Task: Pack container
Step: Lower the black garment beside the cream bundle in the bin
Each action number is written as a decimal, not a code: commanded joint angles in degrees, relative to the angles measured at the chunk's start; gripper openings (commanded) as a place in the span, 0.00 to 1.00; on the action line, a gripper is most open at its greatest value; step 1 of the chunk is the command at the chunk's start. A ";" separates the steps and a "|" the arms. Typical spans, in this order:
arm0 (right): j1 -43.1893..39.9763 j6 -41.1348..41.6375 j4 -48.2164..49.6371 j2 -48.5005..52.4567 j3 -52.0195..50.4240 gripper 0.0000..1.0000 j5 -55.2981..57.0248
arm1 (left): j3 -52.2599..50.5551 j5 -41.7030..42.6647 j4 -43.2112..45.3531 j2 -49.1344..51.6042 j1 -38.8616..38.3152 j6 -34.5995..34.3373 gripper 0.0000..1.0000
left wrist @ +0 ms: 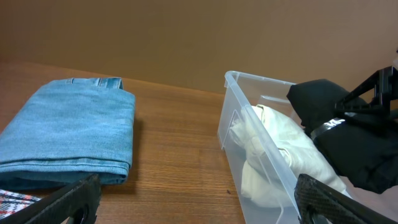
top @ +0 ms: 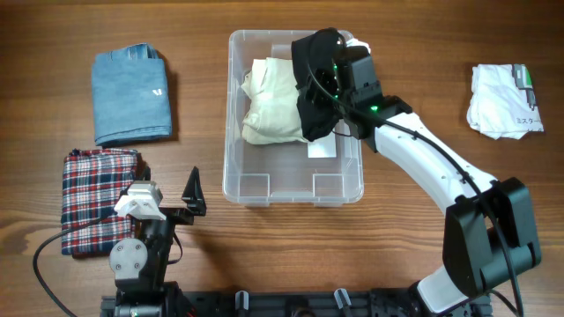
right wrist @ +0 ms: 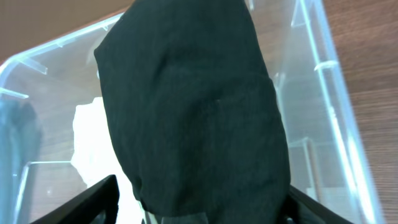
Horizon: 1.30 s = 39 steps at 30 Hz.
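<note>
Starting at the near left, the left tool [top: 167, 187] is seen released, its jaws spread wide with nothing between them, beside a plaid cloth [top: 92, 189]. A folded denim garment [top: 130, 95] is laid farther back. Neither needs disturbing for this step.

At the centre of the counter [top: 405, 53] the container [top: 231, 106] is set, with a cream garment [top: 269, 101] bunched in its left half. Over its right half a black garment [top: 315, 88] is draped at the right tool [right wrist: 196, 202]. Whether it is grasped or let go cannot be told, since the cloth fills the gap between the widely spread fingers.

The step is judged to be the placing of the black garment. The bundle is best brought low, onto the tub floor beside the cream garment, and kept off the far rim, which it appears to overlap. The tool is then best lifted straight up, so that no fold is dragged out. A white garment [top: 502, 101] is seen at the far right.
</note>
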 commanded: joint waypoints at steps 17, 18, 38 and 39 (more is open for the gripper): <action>1.07 -12.13 -10.78 -1.07 15.23 0.69 10.54 | -0.33 0.26 -0.02 -0.09 0.52 1.11 1.00; 1.40 -12.81 -10.64 -0.85 15.23 0.62 10.58 | -0.33 0.28 -0.02 -0.09 0.52 1.11 1.00; 2.99 -14.91 -11.93 10.29 15.23 0.16 11.80 | -0.33 0.28 -0.02 -0.09 0.52 1.11 1.00; 2.99 -14.80 -12.07 11.08 15.21 0.16 11.80 | -0.33 0.26 -0.02 -0.09 0.52 1.11 1.00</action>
